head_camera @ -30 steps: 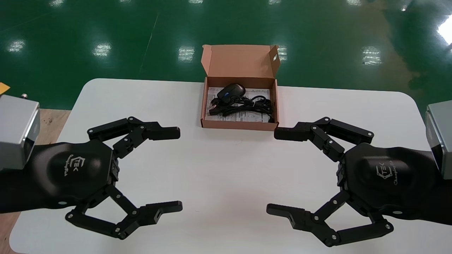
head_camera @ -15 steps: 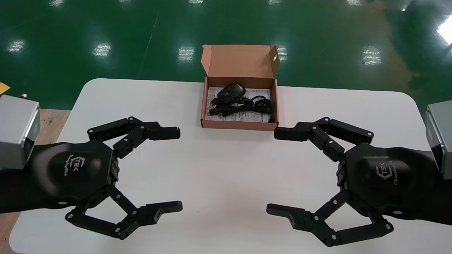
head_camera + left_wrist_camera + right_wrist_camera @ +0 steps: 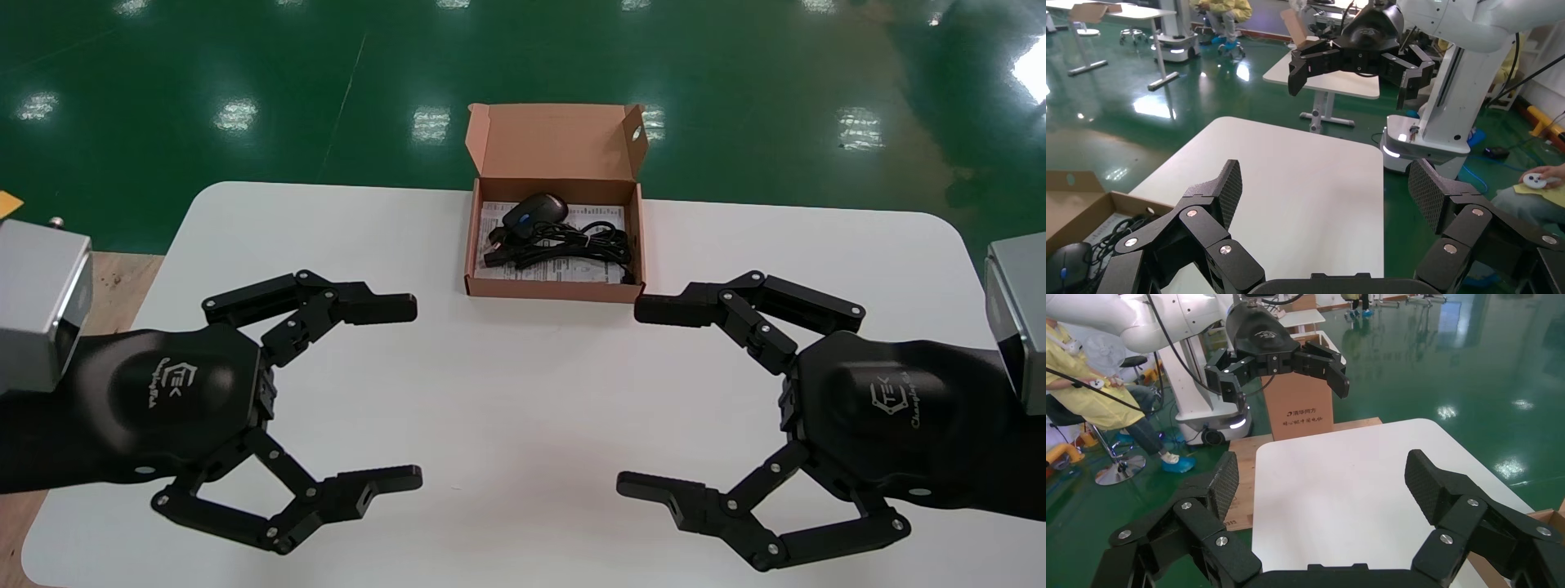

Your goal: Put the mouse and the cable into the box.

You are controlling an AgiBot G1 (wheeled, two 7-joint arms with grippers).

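Mouse (image 3: 535,211), cable (image 3: 572,243) in far-edge box (image 3: 556,290) | left gripper (image 3: 407,394), right gripper (image 3: 637,398) spread nearside

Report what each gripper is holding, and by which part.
Nothing is held. The left gripper and right gripper are both open and empty, jaws spread; the mouse and cable lie in the box.

The box (image 3: 556,290) sits at the far middle of the table (image 3: 523,384). Inside the box the mouse (image 3: 535,210) lies back left, the cable (image 3: 572,243) touching just before it. Before the box, the left gripper (image 3: 409,392) hangs to its left and the right gripper (image 3: 633,397) to its right
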